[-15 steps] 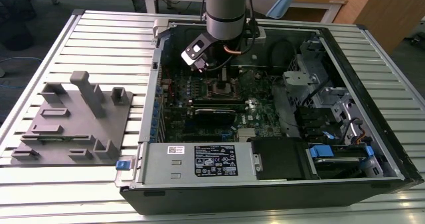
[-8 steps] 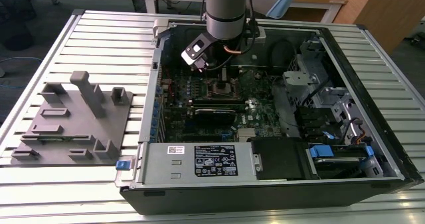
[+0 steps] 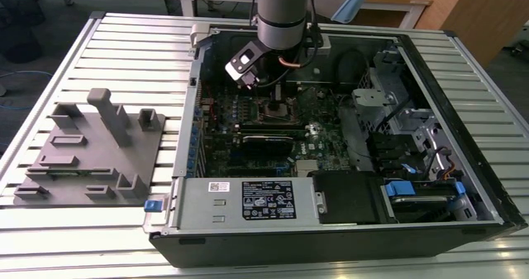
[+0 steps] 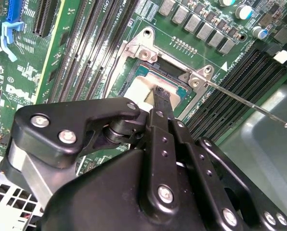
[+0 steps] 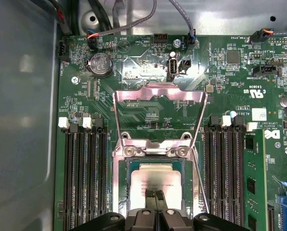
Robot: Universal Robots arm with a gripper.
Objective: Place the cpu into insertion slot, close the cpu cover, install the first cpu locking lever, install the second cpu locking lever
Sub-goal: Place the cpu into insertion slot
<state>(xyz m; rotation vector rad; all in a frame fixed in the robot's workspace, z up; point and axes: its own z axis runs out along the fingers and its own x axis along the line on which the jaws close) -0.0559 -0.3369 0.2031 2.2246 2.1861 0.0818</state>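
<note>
One open cpu cover [image 5: 158, 93] shows in the first wrist view.

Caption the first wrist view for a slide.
The cpu lies in the insertion slot, cpu cover raised open, shut gripper over its edge.

The tool [image 5: 155, 194] hides part of the cpu [image 5: 155, 176] — and the insertion slot [image 5: 132, 187].

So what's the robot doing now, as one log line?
cpu: in insertion slot | cpu cover: open, flipped up | gripper: shut, over cpu
</note>
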